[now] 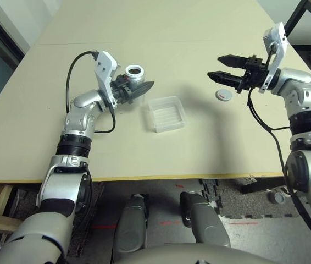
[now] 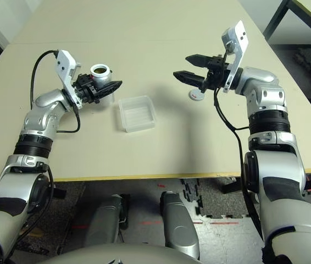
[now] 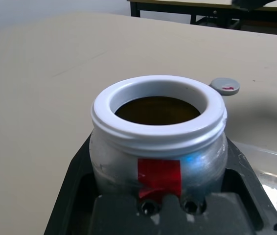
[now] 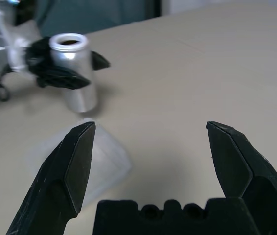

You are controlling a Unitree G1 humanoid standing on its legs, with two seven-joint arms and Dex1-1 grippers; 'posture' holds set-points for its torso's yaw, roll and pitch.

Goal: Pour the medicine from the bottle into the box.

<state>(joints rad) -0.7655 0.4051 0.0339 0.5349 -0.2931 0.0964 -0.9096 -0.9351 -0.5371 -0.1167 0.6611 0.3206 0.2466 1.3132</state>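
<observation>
Left gripper (image 1: 136, 89) clenched on upright, uncapped bottle (image 1: 134, 76), at ten o'clock of box (image 1: 166, 113). Right gripper (image 1: 217, 68) spread wide, empty; above cap (image 1: 223, 94).

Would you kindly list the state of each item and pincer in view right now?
bottle: uncapped, upright, gripped by the left pincer, beside the box.
cap: off, lying on the table.
box: open, nothing visible inside.
left pincer: shut on the bottle.
right pincer: open, holding nothing, above the table near the cap.
</observation>
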